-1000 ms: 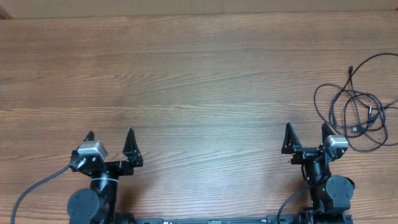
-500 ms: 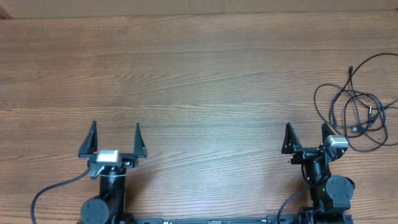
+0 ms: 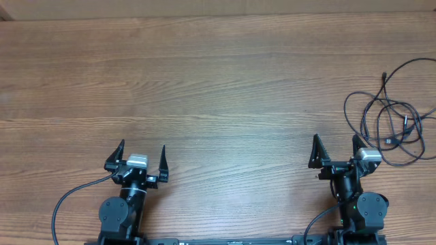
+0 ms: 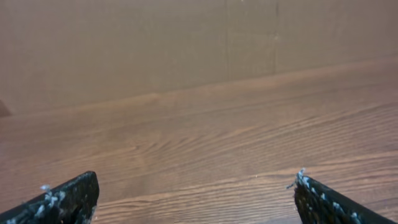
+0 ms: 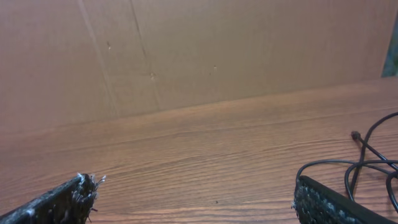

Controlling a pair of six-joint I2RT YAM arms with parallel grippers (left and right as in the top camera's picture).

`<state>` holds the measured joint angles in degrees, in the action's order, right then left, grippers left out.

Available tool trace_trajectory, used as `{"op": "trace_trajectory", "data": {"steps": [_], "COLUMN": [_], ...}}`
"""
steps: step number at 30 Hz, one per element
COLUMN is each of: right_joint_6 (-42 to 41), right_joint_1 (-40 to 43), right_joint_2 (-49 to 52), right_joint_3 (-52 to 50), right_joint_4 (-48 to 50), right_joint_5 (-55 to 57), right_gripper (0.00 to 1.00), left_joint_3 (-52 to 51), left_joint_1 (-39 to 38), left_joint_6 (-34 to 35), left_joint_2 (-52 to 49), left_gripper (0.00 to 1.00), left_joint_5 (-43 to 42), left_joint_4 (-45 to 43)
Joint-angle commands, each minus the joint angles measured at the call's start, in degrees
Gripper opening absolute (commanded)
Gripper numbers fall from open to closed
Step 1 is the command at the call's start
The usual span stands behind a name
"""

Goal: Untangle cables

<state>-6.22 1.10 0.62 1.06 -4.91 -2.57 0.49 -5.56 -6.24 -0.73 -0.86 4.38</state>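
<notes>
The cables (image 3: 392, 122) lie as a loose tangle of thin black cords with small plug ends at the table's right edge in the overhead view. A few strands and one plug show in the right wrist view (image 5: 367, 155), at the right. My right gripper (image 3: 336, 144) is open and empty, just left of and nearer than the tangle; its fingertips show in the right wrist view (image 5: 193, 190). My left gripper (image 3: 142, 150) is open and empty near the front left, far from the cables; its fingertips show in the left wrist view (image 4: 196, 186).
The wooden table (image 3: 218, 88) runs to a brown cardboard wall (image 5: 186, 50) at the back. Thicker black arm cables trail off the front edge by the left arm base (image 3: 75, 194).
My left arm has swung to the right and its gripper now points straight toward the back. The right arm and the cables have not moved.
</notes>
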Motion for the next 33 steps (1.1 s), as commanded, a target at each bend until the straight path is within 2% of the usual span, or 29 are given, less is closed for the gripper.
{"op": "trace_trajectory", "data": {"steps": [1, 33], "right_joint_6": [-0.4, -0.4], "right_joint_1": [0.1, 0.1], "right_joint_2": [-0.5, -0.5], "right_joint_3": [-0.6, -0.6], "right_joint_4": [0.3, 0.3], "right_joint_5": [-0.1, -0.1], "right_gripper": [1.00, 1.00], "left_joint_3": [-0.2, -0.2], "left_joint_1": [0.4, 0.3], "left_joint_6": [-0.7, -0.1], "left_joint_2": [0.5, 0.5], "left_gripper": [1.00, 1.00], "left_joint_5": [-1.6, -1.7], "left_joint_4": [0.0, -0.1]}}
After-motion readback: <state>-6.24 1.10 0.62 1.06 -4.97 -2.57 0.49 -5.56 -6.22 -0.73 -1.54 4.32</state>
